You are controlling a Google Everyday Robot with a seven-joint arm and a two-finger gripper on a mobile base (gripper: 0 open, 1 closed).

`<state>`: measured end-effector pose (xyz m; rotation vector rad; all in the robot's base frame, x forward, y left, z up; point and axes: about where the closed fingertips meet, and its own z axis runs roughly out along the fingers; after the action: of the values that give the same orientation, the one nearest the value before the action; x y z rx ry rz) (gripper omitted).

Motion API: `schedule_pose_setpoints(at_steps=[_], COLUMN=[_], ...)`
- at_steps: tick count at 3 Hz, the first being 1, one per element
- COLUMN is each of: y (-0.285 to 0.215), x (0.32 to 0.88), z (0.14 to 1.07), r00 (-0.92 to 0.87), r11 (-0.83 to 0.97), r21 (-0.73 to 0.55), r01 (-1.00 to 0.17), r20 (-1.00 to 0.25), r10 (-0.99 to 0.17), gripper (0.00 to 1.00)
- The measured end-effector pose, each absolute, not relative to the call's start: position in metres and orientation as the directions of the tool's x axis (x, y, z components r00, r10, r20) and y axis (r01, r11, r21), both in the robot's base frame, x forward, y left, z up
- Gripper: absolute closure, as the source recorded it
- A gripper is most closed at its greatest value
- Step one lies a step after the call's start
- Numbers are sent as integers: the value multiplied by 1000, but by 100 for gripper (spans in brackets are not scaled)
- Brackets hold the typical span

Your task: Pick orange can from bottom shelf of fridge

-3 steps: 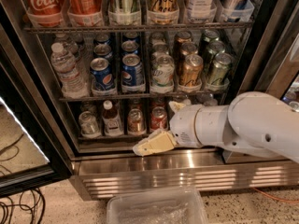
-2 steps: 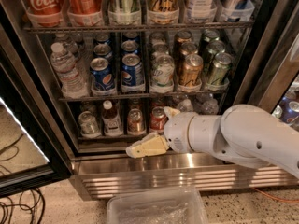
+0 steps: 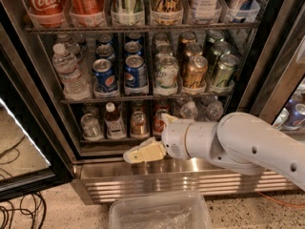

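The orange can (image 3: 139, 123) stands upright at the front of the bottom shelf (image 3: 95, 148) of the fridge (image 3: 47, 104), between a small brown bottle (image 3: 113, 120) and a red can (image 3: 160, 118). My gripper (image 3: 147, 137) hangs in front of the shelf's edge, just below and right of the orange can. It is open and empty. One cream finger (image 3: 143, 152) points left, below the shelf edge. The other finger (image 3: 168, 119) rises in front of the red can. The white arm (image 3: 238, 144) comes in from the right and hides the right part of the shelf.
A clear can (image 3: 90, 126) stands at the shelf's left and clear bottles (image 3: 200, 109) at its right. The shelf above holds Pepsi cans (image 3: 119, 73) and a gold-bronze can (image 3: 194, 71). The stainless ribbed panel (image 3: 167, 182) and a clear plastic bin (image 3: 159, 213) lie below. The open door (image 3: 24, 142) is on the left.
The arm and gripper have moved left along the front of the bottom shelf, from in front of the red can toward the orange can. The cans have not moved.
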<state>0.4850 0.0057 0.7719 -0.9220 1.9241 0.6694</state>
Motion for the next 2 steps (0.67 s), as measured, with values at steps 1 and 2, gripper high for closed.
schedule_pose_setpoints(at_steps=[1,2], y=[27,39], x=[490,496], z=[755,728], r00=[-349,-351], r11=[581,619], r21=[137,191], r01=[-803,-761], r20=[-897,-925], r10=[-272,-147], gripper=[0,0])
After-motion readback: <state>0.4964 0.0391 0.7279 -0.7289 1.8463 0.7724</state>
